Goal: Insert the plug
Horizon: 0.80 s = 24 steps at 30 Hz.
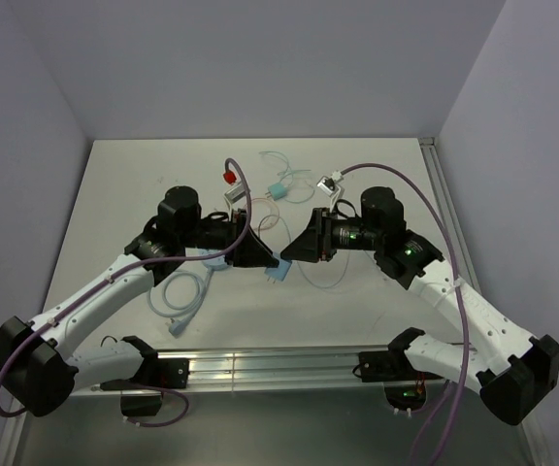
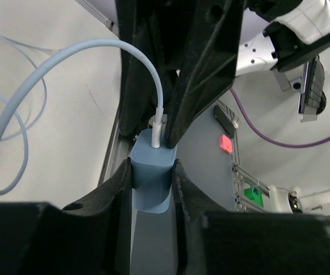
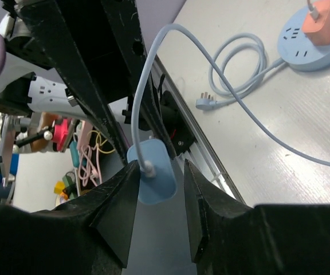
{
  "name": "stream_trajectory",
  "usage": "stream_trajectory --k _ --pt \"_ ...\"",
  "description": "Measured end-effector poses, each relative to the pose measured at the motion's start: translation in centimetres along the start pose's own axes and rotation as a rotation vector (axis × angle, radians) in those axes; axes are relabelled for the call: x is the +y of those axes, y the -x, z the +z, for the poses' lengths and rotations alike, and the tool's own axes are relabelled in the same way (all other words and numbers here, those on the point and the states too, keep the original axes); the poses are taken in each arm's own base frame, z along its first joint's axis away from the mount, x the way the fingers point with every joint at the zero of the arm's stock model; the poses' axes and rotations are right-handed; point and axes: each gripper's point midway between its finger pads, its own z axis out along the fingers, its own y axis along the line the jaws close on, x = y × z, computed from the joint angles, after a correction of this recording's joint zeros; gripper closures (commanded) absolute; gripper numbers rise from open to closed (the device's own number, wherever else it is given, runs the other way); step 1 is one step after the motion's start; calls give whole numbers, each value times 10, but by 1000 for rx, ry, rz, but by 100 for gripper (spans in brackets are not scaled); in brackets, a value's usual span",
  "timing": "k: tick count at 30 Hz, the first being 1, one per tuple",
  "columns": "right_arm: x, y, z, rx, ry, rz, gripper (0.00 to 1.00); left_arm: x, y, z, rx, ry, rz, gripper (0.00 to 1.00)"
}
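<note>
Closest to your left wrist lens, the left gripper (image 2: 151,167) is clamped on a blue rectangular plastic charger block (image 2: 152,156), one black finger on each side face. The block stands upright in that view. At its 12 o'clock end, a white cable connector (image 2: 158,127) meets the top face. A pale blue cable (image 2: 44,69) arcs away from it toward 9 o'clock.

The right gripper (image 3: 160,172) comes in from the opposite side, and its jaws straddle the connector. You cannot tell from these views whether they actually pinch it.

From overhead, both grippers meet above the middle of the white table (image 1: 124,194), with the block held off the surface between them.

In your right wrist view, a round blue power strip (image 3: 308,48) sits at 1 o'clock with an orange adapter (image 3: 324,22) plugged into it. A white three-pin plug (image 3: 204,103) lies loose on the table, well apart from the strip toward 9 o'clock.
</note>
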Motion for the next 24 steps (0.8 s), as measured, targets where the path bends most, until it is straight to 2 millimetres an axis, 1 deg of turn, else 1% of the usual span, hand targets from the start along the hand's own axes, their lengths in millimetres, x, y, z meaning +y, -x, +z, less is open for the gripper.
stream_trajectory --k 2,6,11,14,15,17,20,24 --pt "-1 -4 6 23 4 -2 57 -1 -3 -1 12 -2 -10 100" --pt "0 -8 10 39 14 -13 59 -1 -8 -2 33 -6 -26 100" --pt "2 -11 12 48 22 -37 57 -2 -12 -4 46 -9 -24 100" --pt "2 -12 12 50 22 -46 52 -1 -12 -5 48 -10 -21 100" --pt "3 -12 11 49 25 -52 48 -1 -12 -5 49 -11 -19 100" --pt "5 -13 9 49 33 -63 46 -1 -12 -6 49 -13 -18 100" --pt "11 -19 5 58 65 -77 46 0 -10 -7 41 -9 -10 100" --pt "11 -28 3 74 87 -79 47 -1 -7 -8 32 -11 -1 100"
